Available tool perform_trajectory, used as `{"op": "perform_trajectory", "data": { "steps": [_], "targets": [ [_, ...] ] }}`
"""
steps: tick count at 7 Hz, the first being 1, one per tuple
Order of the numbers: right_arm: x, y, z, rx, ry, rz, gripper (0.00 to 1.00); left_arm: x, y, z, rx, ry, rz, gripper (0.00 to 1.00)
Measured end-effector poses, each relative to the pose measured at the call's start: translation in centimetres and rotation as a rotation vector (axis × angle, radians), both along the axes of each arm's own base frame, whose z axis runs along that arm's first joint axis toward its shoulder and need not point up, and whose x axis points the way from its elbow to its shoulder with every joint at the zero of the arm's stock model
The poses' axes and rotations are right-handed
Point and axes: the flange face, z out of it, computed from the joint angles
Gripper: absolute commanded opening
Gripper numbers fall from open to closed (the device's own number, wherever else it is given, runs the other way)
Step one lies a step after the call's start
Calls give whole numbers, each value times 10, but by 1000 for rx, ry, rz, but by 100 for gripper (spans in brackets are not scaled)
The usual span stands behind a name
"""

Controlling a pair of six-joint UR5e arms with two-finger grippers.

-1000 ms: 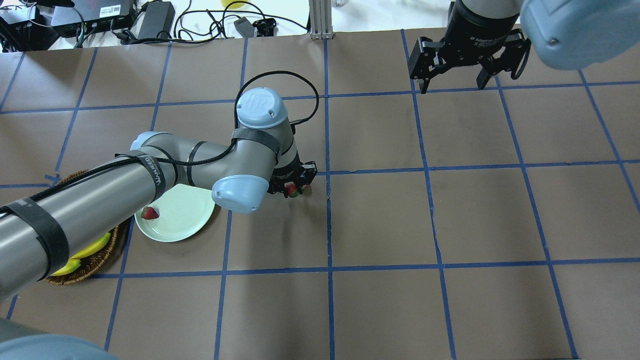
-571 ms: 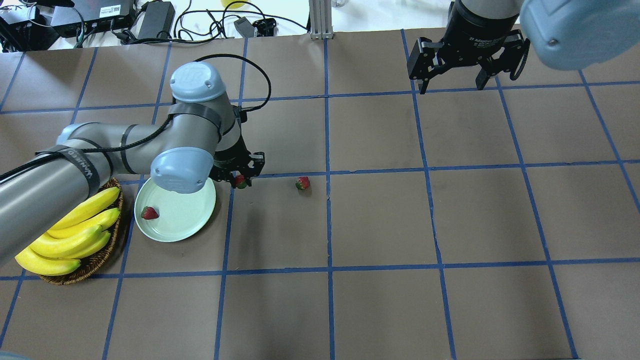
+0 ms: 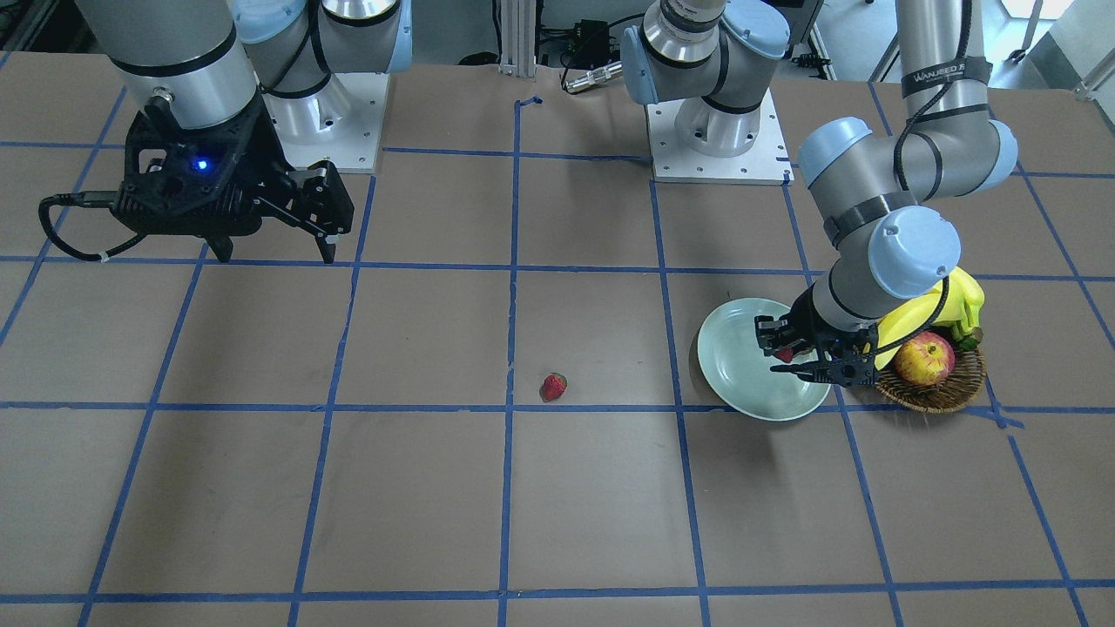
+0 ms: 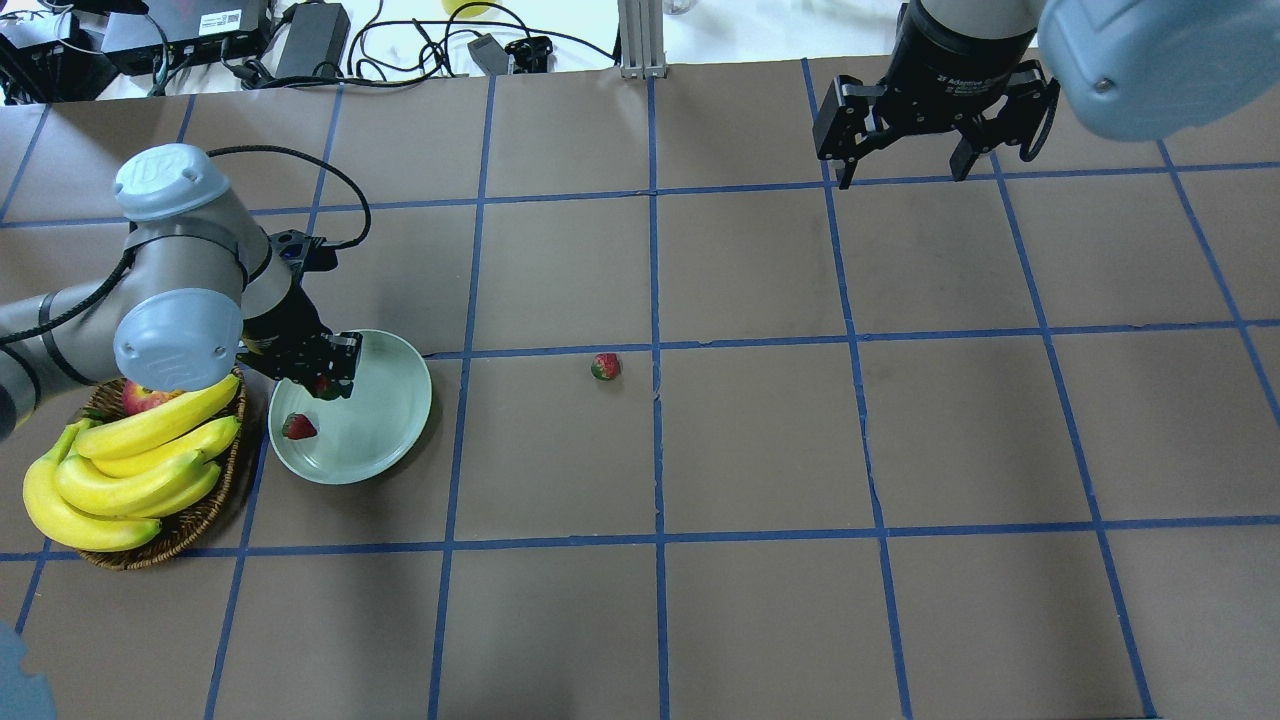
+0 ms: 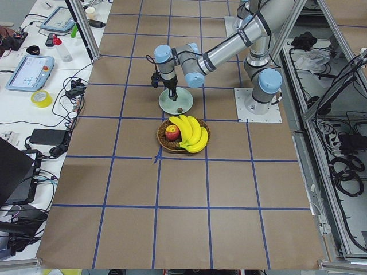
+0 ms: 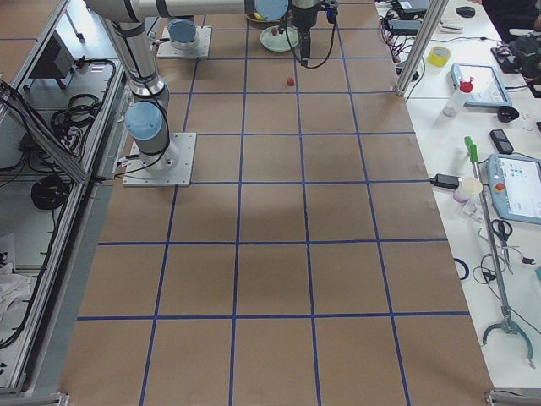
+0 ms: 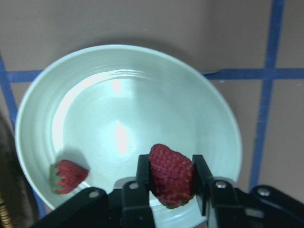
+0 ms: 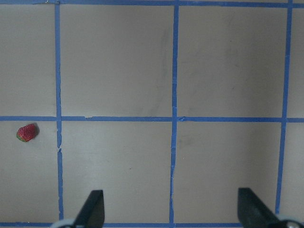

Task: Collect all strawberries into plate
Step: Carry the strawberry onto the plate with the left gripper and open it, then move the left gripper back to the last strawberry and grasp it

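My left gripper (image 4: pixel 322 380) is shut on a strawberry (image 7: pixel 171 174) and holds it above the pale mint plate (image 4: pixel 385 430); it also shows in the front view (image 3: pixel 788 354). A second strawberry (image 4: pixel 298 427) lies on the plate near its left rim, seen too in the left wrist view (image 7: pixel 66 175). A third strawberry (image 4: pixel 605 366) lies on the brown table near the middle, also in the front view (image 3: pixel 554 386) and the right wrist view (image 8: pixel 27 132). My right gripper (image 4: pixel 905 165) is open and empty, high at the far right.
A brown wicker basket (image 4: pixel 205 520) with bananas (image 4: pixel 130 465) and a red-yellow apple (image 3: pixel 923 359) stands just left of the plate. Cables and boxes (image 4: pixel 300 40) lie beyond the table's far edge. Blue tape lines grid the brown table.
My left arm has swung left from the table's middle with a strawberry in its gripper, to above the plate. One strawberry stayed on the table. The right arm has not moved.
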Motion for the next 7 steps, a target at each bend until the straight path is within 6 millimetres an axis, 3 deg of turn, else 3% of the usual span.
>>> {"op": "perform_trajectory", "data": {
  "steps": [1,2,4,5,7],
  "targets": [
    [0,0,0,0,1,0,100,6,3,-8,16,9,2,98],
    [0,0,0,0,1,0,100,4,4,-12,21,13,-1,100],
    [0,0,0,0,0,0,100,-18,-5,-3,-3,2,-6,100],
    [0,0,0,1,0,0,100,-52,-14,9,-34,-18,21,100],
    [1,0,0,-1,-2,1,100,-144,-23,31,-100,-15,82,100]
  ]
}}
